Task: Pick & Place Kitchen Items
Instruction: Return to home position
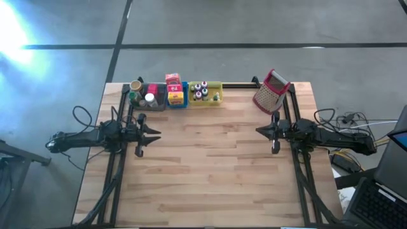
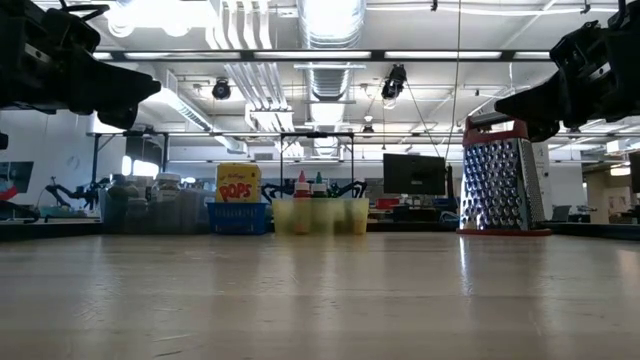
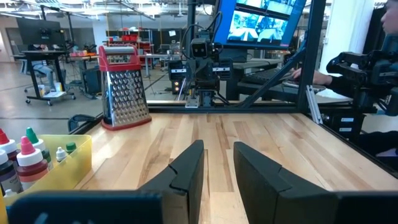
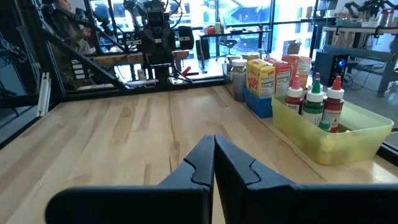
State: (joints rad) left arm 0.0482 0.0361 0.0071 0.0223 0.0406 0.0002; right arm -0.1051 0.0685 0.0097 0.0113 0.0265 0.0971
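The kitchen items stand in three trays along the table's far edge. Jars and tins fill the grey tray [image 1: 145,97], red and yellow boxes [image 4: 261,78] the blue tray [image 1: 176,100], and small capped bottles [image 4: 314,99] the yellow tray [image 1: 213,93]. My left gripper [image 3: 217,146] hovers level over the table's left side, pointing right, open a little with nothing between its fingers. Over the right side my right gripper [image 4: 214,138] points left, shut and empty. Both hang well above the wood [image 2: 320,290].
A tall metal grater with a red handle [image 1: 271,91] stands at the far right, near the right arm. The wooden table [image 1: 210,165] lies bare between the two grippers and toward the near edge. A person sits at a desk beyond the table's right side [image 3: 311,74].
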